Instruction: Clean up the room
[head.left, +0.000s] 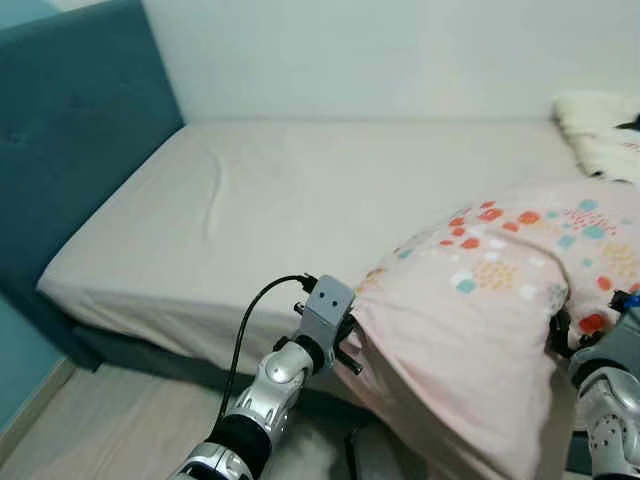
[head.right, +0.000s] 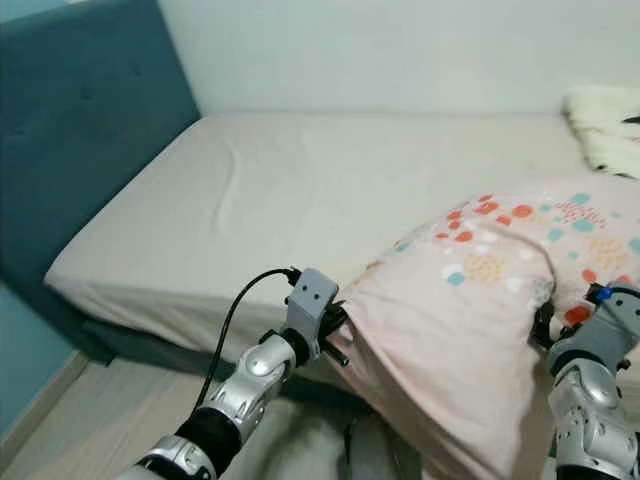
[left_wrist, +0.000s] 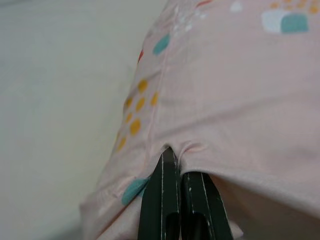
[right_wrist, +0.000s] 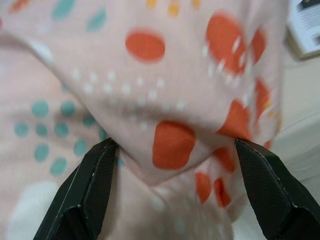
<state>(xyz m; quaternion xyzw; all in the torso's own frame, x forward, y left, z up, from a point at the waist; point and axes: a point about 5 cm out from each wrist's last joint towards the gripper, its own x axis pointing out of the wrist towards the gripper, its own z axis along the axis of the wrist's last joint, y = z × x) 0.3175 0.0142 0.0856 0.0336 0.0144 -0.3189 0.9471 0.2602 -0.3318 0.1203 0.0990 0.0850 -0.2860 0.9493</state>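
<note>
A pink blanket (head.left: 500, 300) with orange, teal and yellow dots lies bunched on the right half of the bed and hangs over its front edge. My left gripper (head.left: 348, 345) is at the blanket's left front corner. In the left wrist view its fingers (left_wrist: 170, 190) are pressed together with the hem pinched between the tips. My right gripper (head.right: 548, 325) is at the blanket's right front side. In the right wrist view it stands wide open (right_wrist: 175, 142), and a fold of the blanket (right_wrist: 170, 100) bulges between the two fingers (right_wrist: 95, 185).
The mattress (head.left: 280, 200) with a pale sheet is bare on its left half. A teal headboard (head.left: 80, 150) rises at the left. A white fluffy throw (head.left: 600, 130) lies at the far right by the wall. Light wood floor (head.left: 120, 420) runs below the bed's front edge.
</note>
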